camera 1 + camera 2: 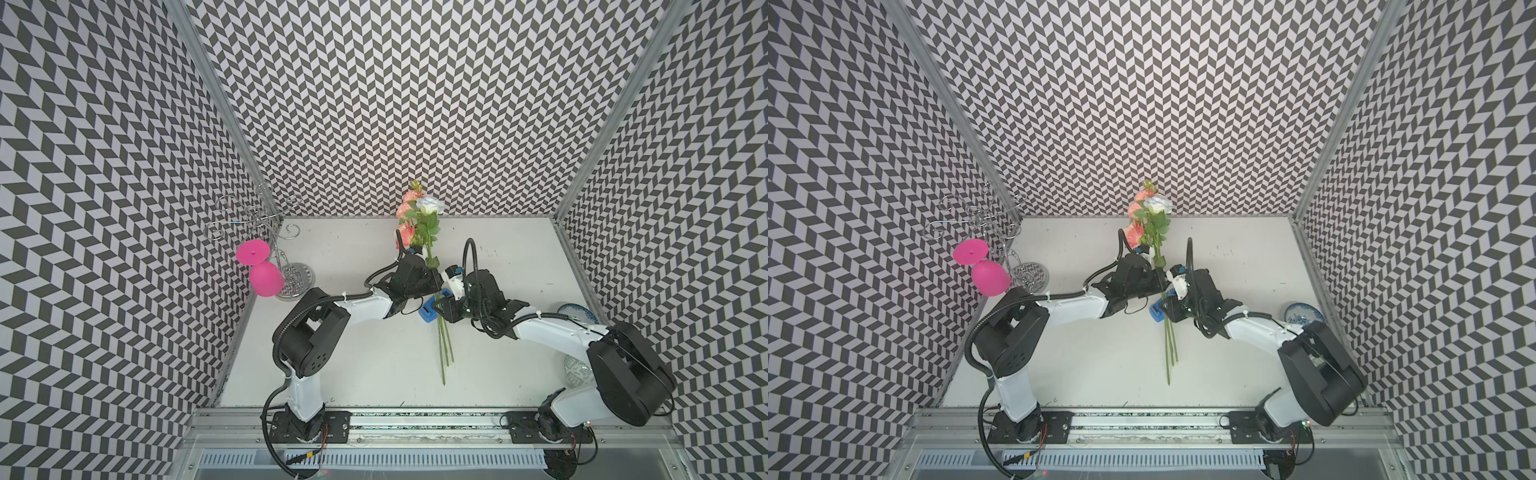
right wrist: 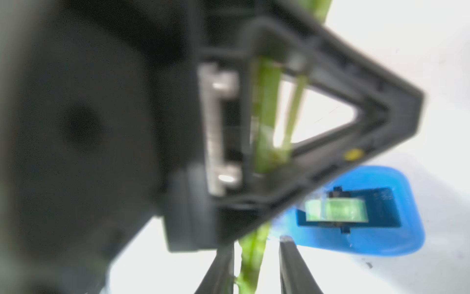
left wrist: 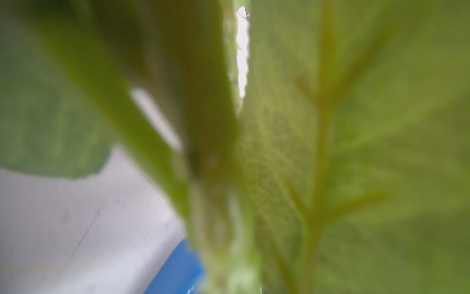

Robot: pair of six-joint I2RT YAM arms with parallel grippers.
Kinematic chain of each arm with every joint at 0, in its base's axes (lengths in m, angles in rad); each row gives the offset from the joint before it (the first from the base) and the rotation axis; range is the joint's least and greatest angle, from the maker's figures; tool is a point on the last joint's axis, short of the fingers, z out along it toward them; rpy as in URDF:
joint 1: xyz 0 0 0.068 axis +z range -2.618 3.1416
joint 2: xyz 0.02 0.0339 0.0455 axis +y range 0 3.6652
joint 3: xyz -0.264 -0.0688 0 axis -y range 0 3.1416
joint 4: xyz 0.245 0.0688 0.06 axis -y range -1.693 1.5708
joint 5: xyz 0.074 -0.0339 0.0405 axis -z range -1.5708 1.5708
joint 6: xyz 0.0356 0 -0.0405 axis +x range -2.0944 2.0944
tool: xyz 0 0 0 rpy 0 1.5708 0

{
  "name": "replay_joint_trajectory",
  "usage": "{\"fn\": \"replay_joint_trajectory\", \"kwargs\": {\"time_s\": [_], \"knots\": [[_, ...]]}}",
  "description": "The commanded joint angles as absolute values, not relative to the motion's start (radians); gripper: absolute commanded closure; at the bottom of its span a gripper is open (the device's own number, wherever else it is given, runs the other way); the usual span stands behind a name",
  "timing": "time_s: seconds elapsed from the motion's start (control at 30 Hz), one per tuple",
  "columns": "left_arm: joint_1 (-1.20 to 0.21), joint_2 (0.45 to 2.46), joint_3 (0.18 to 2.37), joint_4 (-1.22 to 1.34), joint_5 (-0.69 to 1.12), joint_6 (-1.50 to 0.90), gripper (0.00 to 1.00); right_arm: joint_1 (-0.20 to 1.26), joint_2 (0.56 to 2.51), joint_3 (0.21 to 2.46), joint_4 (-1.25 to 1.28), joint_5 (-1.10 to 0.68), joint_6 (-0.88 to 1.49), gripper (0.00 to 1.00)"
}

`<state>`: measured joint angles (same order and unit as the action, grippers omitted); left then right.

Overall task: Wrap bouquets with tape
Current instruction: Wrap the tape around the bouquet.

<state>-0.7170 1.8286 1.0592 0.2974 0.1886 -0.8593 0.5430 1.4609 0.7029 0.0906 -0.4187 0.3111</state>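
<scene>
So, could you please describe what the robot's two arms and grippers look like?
The left arm and right arm both have white links, bulky black joint housings and black corrugated cable conduits. The left gripper has a black triangular open-frame finger with a small yellow dot. The right gripper has slim dark tapered fingers.

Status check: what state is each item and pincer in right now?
Left pincer: shut on bouquet stems.
Right pincer: open around the stems.
Bouquet: held by its stems.
Tape dispenser: resting on table.
Pink goblet: hanging upside down on rack.
</scene>
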Motion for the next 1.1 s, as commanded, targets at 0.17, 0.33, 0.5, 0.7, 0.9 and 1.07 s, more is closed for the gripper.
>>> {"fn": "replay_joint_trajectory", "kwargs": {"time_s": [0.17,0.33,0.5,0.7,0.9,1.07], "knots": [[-0.712,1.759,0.963,0.326,0.191,-0.852,1.0,0.451,1.45,0.682,0.194,-0.53,0.345,0.64],[-0.713,1.741,0.91,0.325,0.156,-0.845,1.0,0.452,1.455,0.686,0.175,-0.473,0.333,0.64],[-0.707,1.747,0.894,0.344,0.153,-0.844,1.0,0.454,1.545,0.737,0.087,-0.37,0.282,0.67],[-0.698,1.749,0.878,0.358,0.154,-0.851,1.0,0.475,1.591,0.767,0.046,-0.253,0.25,0.68],[-0.699,1.727,0.861,0.336,0.136,-0.851,1.0,0.524,1.647,0.795,-0.029,-0.137,0.239,0.67],[-0.72,1.716,0.793,0.371,0.098,-0.878,1.0,0.555,1.639,0.768,-0.02,-0.122,0.264,0.68]]}}
